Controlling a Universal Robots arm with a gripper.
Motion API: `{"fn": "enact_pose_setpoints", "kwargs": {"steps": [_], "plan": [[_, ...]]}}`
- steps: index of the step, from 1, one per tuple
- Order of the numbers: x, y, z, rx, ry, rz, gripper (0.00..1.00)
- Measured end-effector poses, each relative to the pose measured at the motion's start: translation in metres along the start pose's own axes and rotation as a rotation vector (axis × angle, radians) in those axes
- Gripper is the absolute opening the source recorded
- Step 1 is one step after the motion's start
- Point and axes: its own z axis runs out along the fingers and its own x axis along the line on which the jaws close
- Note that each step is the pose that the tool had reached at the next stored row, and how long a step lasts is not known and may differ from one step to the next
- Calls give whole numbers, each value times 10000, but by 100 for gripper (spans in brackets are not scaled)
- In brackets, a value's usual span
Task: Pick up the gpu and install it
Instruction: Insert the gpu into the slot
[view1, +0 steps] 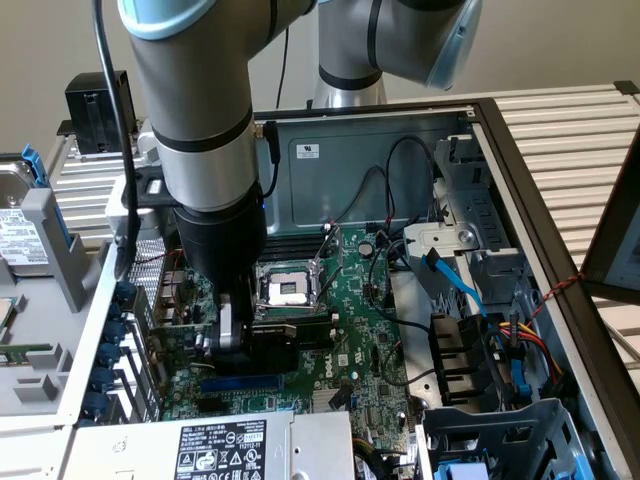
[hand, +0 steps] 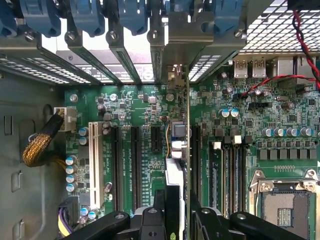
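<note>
The gpu (view1: 290, 333) stands on edge low over the green motherboard (view1: 350, 350), its black shroud facing away from the CPU socket (view1: 285, 288). My gripper (view1: 232, 335) is shut on it, reaching down into the open computer case. In the wrist view the gpu (hand: 178, 135) runs edge-on away from my gripper (hand: 175, 212), with one finger (hand: 159, 212) on each side. Its metal bracket (hand: 186, 35) lies against the case's rear slot openings. The card lines up along the board between the black expansion slots (hand: 135, 165) and the memory slots (hand: 230, 170). I cannot tell whether its edge sits in a slot.
Blue slot latches (hand: 85, 15) line the case's rear wall. A power supply (view1: 220, 440) sits at the near edge and a drive cage (view1: 500, 440) at the exterior view's right. Loose black, blue and red cables (view1: 470, 290) hang beside the board. A hard drive (view1: 15, 235) lies outside the case.
</note>
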Motion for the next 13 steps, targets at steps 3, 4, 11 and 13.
{"fn": "enact_pose_setpoints", "kwargs": {"steps": [3,4,11,13], "plan": [[-1,1,1,-1,0,-28,28],[-2,1,2,-1,0,-34,28],[-2,1,21,-4,0,-56,28],[-4,1,22,-3,-1,-63,28]]}}
